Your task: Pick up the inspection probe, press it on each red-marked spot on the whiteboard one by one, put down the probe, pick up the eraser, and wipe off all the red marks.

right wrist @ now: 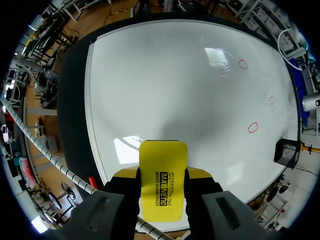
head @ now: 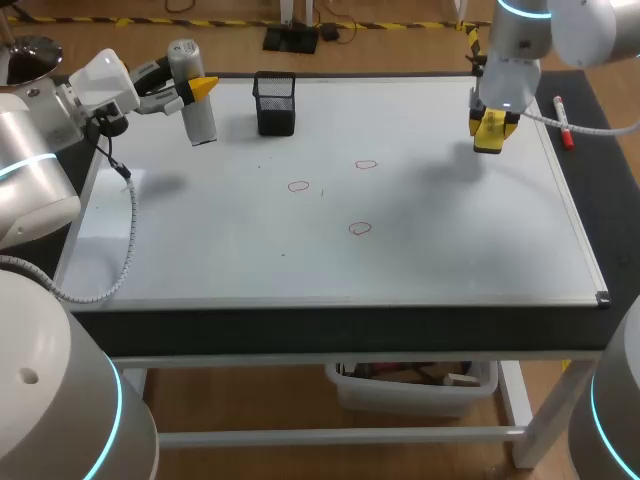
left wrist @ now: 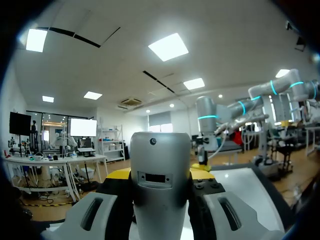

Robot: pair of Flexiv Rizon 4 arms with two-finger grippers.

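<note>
We find the left hand pinching the upright silver-grey cylindrical probe over the far left corner of the white whiteboard; its lower end is clear of the board; a black mesh pen holder stands just beside it. Three red ring marks sit mid-board, unwiped, well apart from both hands. The right hand grips the flat yellow eraser above the far right of the board; a red marker pen lies on the black bench beyond the board's edge. Risks, in our judgement: the probe clipping the holder on its way to the marks; both arms meeting over the same marks; the eraser wiping a mark before it is pressed. The eraser carries black lettering, not transcribed here; the probe shows no print we can read.
</note>
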